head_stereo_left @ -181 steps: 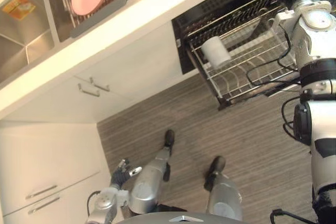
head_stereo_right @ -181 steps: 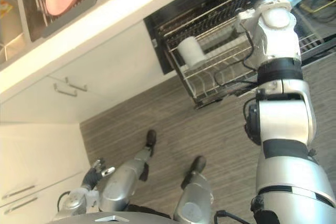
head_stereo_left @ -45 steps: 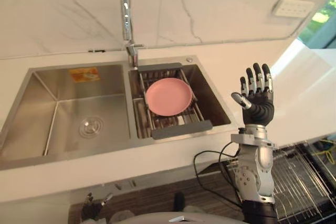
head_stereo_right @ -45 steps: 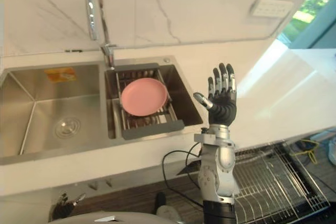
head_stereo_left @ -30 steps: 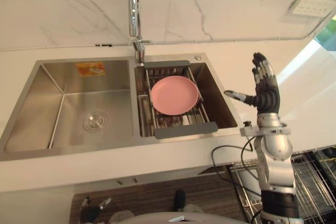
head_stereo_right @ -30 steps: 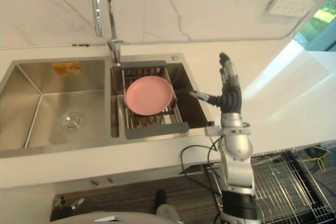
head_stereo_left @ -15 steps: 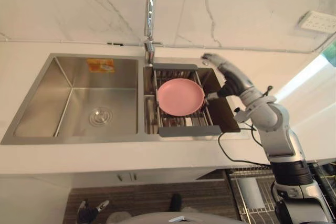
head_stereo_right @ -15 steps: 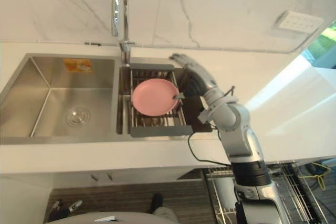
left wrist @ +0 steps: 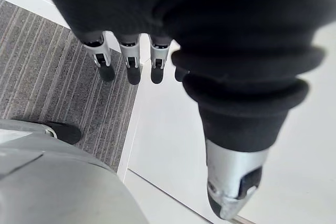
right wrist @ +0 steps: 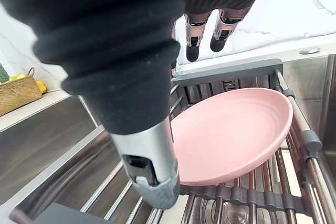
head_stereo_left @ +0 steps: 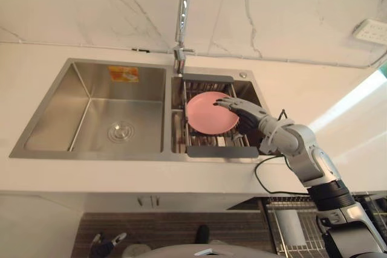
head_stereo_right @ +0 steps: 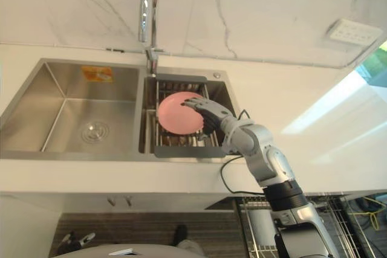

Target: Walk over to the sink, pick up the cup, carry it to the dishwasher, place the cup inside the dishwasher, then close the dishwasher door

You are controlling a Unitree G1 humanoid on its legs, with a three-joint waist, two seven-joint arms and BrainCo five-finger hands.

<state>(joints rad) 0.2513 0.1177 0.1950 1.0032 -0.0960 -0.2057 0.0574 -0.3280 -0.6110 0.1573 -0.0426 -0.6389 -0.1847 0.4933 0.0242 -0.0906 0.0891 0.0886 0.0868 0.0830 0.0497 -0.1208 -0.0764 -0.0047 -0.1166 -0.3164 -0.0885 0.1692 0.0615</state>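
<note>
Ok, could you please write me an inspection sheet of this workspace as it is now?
Surface: white counter with a steel double sink.
Job's things: a white cup-like thing lies in the wire rack below the counter.
Clutter: pink plate on the drain rack in the right basin.
Hands: right hand open, fingers over the plate's edge; left hand open, hanging low above the floor.
Cables: a yellow one and dark ones on the floor at the right, apart from the robot's own.
Surroundings: faucet, marble wall with a socket, striped grey floor.

The right basin (head_stereo_left: pixel 253 90) is taken up by a rack (head_stereo_left: pixel 221 151) and pink plate (head_stereo_left: pixel 204 113), the right hand (head_stereo_left: pixel 245 110) spread just above; the left basin (head_stereo_left: pixel 60 107) seems unobstructed; the tap (head_stereo_left: pixel 183 10) is set behind.
</note>
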